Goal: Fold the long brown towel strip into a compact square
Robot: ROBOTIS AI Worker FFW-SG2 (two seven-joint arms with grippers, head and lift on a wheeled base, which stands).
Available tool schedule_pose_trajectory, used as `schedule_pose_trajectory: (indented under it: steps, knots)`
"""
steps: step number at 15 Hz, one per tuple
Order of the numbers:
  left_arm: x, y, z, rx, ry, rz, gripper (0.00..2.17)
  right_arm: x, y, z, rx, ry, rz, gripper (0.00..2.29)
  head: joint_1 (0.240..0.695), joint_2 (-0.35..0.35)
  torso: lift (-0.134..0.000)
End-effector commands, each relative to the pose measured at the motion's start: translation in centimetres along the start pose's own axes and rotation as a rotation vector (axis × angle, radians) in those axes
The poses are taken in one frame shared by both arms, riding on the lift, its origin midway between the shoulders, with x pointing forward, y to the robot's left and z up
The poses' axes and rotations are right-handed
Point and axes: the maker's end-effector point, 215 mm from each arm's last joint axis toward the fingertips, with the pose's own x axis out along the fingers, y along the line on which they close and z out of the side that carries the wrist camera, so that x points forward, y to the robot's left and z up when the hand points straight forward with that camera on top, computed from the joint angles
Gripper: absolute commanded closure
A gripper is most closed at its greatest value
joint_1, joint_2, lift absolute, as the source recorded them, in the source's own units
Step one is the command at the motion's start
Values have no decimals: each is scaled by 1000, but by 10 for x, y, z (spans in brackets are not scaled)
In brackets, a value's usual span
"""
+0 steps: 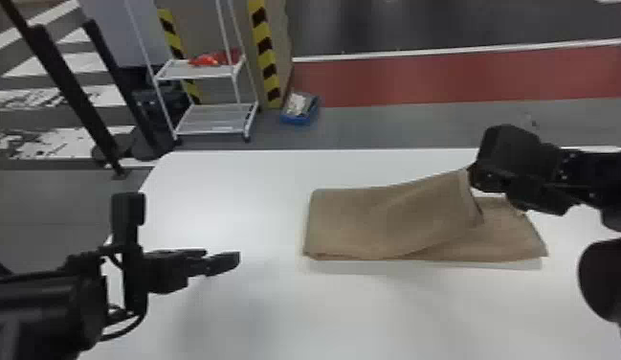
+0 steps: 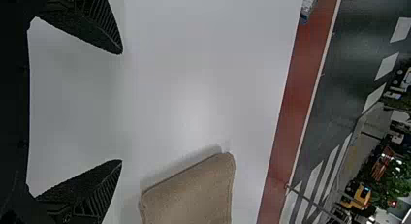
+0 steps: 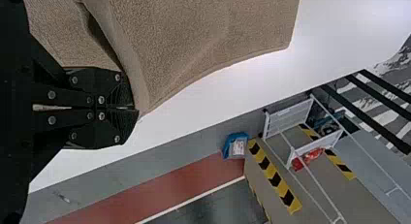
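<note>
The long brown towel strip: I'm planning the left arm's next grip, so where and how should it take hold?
Probably by the towel's folded left end, coming from the robot's left with the open left gripper and pinching all layers. That end lies flat, its fold facing that gripper; the upper layer's far right corner is raised in the right gripper.

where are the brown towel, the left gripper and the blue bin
brown towel (image 1: 385,218), head view, upper layer
left gripper (image 2: 121,107), left wrist view, between the jaw tips
blue bin (image 1: 295,119), head view, near wall
</note>
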Motion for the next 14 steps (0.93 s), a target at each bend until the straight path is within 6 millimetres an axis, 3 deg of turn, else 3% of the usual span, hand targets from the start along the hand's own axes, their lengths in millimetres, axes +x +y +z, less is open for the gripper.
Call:
schedule_pose_trajectory:
  steps: [1, 2, 6, 9, 11, 14]
  knots:
    - [0, 0, -2, -3, 0, 2, 87, -10, -22, -4, 38, -21, -33, 1170, 695, 160, -125]
    - [0, -1, -2, -7, -2, 2, 87, -16, -27, -5, 54, -35, -44, 1170, 695, 156, -125]
    - [3, -4, -6, -14, 1, 3, 87, -6, -4, -33, 77, -2, -6, 1170, 695, 135, -125]
    - [5, -7, -10, -16, 4, 2, 87, -5, -10, -45, 100, 3, -10, 1170, 695, 120, -125]
    - [8, -11, -12, -16, 7, 0, 87, -11, -24, -53, 117, 5, -31, 1170, 695, 103, -125]
    - [8, -10, -13, -18, 10, 2, 87, -20, -25, -62, 164, -17, -41, 1170, 695, 85, -125]
